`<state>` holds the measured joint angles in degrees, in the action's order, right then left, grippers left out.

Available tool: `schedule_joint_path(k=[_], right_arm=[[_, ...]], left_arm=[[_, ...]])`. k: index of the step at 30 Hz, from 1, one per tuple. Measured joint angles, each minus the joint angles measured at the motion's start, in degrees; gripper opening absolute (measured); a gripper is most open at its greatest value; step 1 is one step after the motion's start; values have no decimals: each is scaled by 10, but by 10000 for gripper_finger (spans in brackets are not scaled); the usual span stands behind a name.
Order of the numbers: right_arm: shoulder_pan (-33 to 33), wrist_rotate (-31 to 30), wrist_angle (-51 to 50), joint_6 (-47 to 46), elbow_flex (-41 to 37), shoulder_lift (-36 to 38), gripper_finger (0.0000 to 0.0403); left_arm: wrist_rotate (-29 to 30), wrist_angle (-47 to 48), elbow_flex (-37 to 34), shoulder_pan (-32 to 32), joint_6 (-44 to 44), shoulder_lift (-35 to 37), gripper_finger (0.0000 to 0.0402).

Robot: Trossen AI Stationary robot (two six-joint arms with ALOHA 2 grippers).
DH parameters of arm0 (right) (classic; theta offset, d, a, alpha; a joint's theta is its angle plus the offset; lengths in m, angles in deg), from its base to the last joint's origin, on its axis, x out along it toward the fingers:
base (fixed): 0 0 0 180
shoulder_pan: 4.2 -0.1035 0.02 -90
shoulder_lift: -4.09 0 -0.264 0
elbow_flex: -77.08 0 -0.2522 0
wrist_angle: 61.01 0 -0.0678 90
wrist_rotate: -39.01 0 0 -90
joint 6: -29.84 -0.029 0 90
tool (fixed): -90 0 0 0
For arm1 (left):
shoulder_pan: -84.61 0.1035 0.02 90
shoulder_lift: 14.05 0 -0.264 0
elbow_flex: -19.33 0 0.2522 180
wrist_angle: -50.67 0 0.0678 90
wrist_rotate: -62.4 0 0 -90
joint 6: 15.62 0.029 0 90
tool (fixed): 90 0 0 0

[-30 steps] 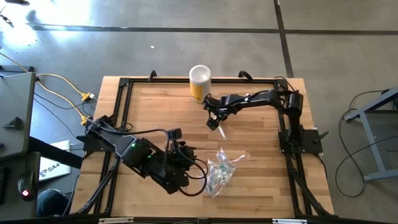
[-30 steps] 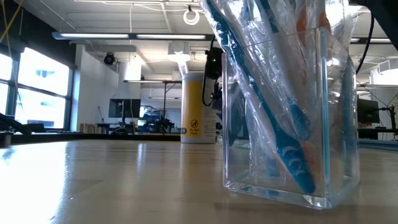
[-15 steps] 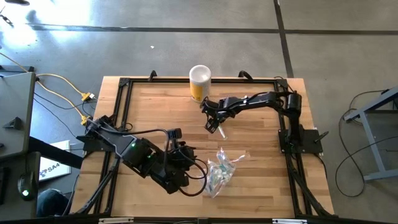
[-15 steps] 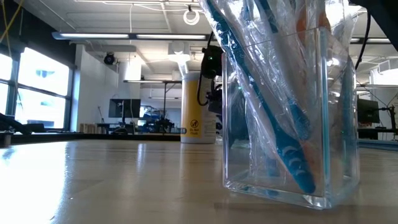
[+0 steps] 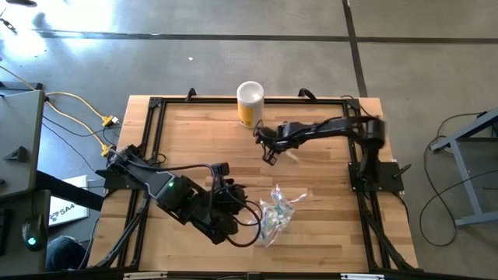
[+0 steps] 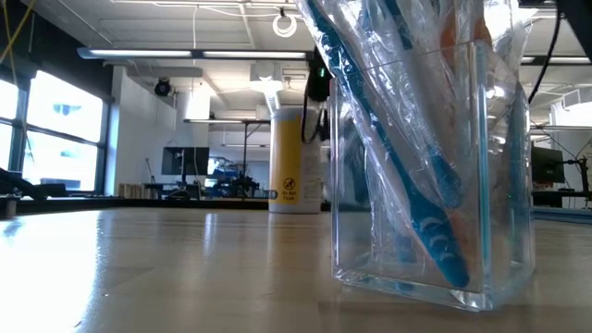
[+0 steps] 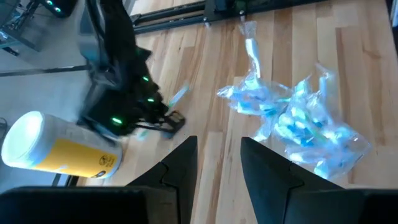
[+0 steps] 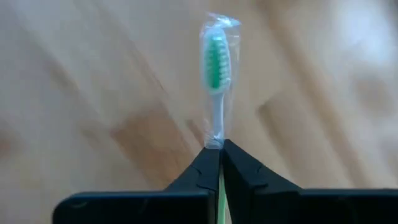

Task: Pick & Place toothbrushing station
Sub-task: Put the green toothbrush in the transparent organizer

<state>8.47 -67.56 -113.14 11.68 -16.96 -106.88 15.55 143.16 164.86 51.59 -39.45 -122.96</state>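
Two dark robot hands work above the pale wooden surface [image 5: 187, 140]. The right hand [image 5: 271, 155], near the far edge by the white-and-yellow cylindrical canister [image 5: 250, 104], pinches a green-bristled toothbrush in clear wrap [image 8: 216, 68]. The left hand [image 5: 230, 224] hovers near the front edge, fingers [image 7: 264, 171] slightly spread and empty, beside the crinkly clear plastic bag of blue toothbrushes [image 5: 275, 215].

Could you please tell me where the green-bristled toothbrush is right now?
The wrapped toothbrush is clamped in the right gripper, near the table's middle in the high view, just in front of the yellow canister.
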Motion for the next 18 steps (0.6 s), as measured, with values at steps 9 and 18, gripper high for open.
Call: schedule_joint_path(k=[9,18], right_arm=[[-79,-62,-19,-1,4,213,1],[-274,-231,-61,-44,4,438,2]], left_arm=[[-1,-28,0,0,11,0,118],[39,-117,9,0,91,0,118]])
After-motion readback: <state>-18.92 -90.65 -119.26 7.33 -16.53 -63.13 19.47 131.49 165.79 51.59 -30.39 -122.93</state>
